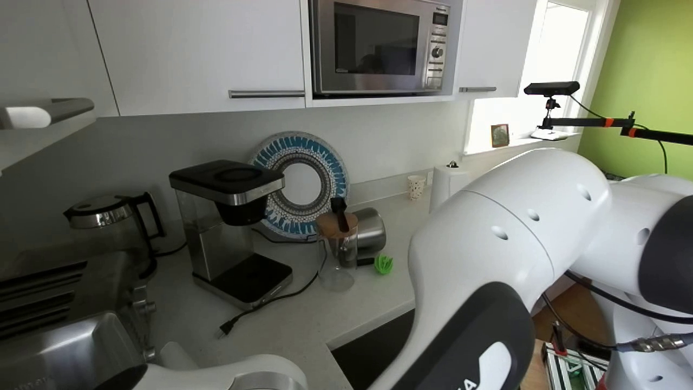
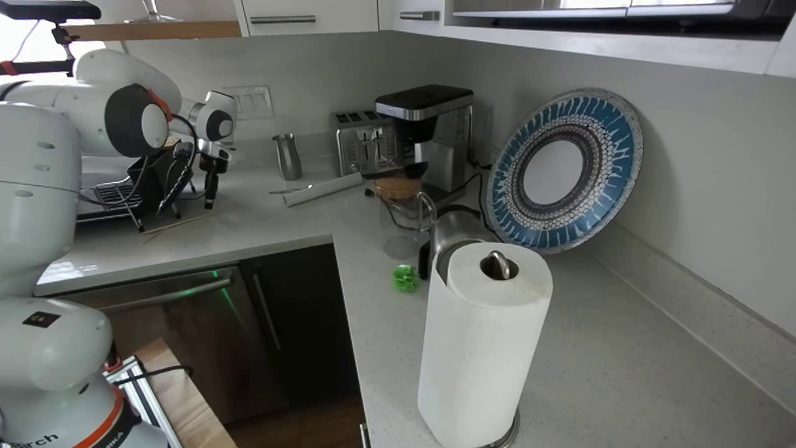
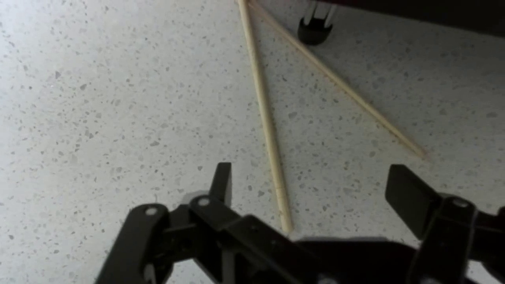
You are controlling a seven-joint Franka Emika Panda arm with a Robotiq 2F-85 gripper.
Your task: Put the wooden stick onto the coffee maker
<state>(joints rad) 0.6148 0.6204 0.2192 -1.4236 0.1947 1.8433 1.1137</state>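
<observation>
Tool spread wide by two sticks

The tool [image 3: 309, 183] is released: its jaws stand far apart, gripping nothing. One end of the thicker stick [image 3: 266, 114] lies between them in the wrist view, on the table [image 3: 118, 118]; the thinner stick [image 3: 341, 82] slants away beside it. Which of the two the task means cannot be told. The coffee maker [image 1: 216, 246] stands on the table in both exterior views, well apart from the sticks. In an exterior view the arm [image 2: 40, 205] bears "irch", cut off, and letters ending in "KA". Marks on the microwave [image 1: 379, 43] and toaster [image 1: 81, 325] are too small to read.
</observation>
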